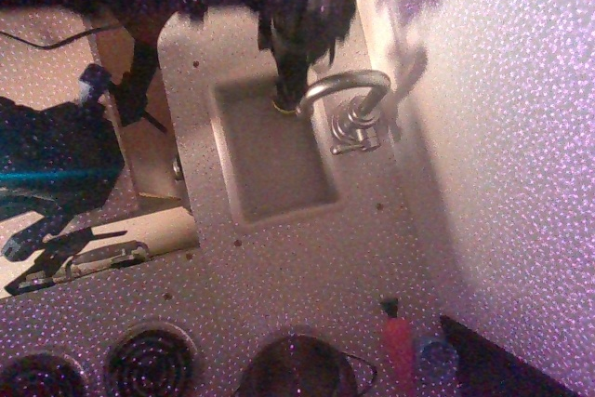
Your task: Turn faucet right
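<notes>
The shiny silver faucet point(349, 104) stands at the right rim of the sink point(270, 183), its arched spout reaching left over the basin's far corner, its small lever at the base point(346, 146). My dark gripper point(290, 90) hangs down from the top of the view into that far corner, right beside the spout's tip. Its fingers are one dark mass, so I cannot tell whether they are open or shut. A yellow-green ring in the basin point(280, 107) peeks out under it.
A speckled wall point(502, 155) rises to the right of the faucet. A toy carrot point(400, 346) and a small blue cup point(435, 357) lie at the front right. Stove burners point(149, 360) and a pot point(297, 369) sit along the front edge. Dark equipment point(56, 155) stands at left.
</notes>
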`<state>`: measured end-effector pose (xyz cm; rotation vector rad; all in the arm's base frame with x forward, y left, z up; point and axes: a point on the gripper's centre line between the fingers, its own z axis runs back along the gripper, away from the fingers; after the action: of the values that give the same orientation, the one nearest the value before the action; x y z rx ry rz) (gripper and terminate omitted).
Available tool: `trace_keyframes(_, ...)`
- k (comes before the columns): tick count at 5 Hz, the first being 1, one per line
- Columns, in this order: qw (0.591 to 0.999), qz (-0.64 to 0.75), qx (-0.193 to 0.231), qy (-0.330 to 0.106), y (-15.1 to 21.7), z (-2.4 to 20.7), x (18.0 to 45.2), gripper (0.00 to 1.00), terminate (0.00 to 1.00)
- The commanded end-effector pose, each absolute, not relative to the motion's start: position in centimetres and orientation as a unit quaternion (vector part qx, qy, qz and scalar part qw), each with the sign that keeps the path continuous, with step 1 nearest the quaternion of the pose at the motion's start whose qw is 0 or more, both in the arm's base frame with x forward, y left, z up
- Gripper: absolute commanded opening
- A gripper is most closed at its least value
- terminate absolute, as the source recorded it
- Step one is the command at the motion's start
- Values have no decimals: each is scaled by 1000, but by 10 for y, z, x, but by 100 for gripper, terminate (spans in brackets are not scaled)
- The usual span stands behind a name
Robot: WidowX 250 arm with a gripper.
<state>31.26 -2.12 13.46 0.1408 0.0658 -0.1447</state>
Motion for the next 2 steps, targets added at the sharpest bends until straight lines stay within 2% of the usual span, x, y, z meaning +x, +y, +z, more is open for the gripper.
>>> trace_keyframes(1, 991, -73, 103, -46, -33, 152, 313, 100, 0)
trace_keyframes(2, 980, -80, 162, -77, -36, 156, 316, 100, 0)
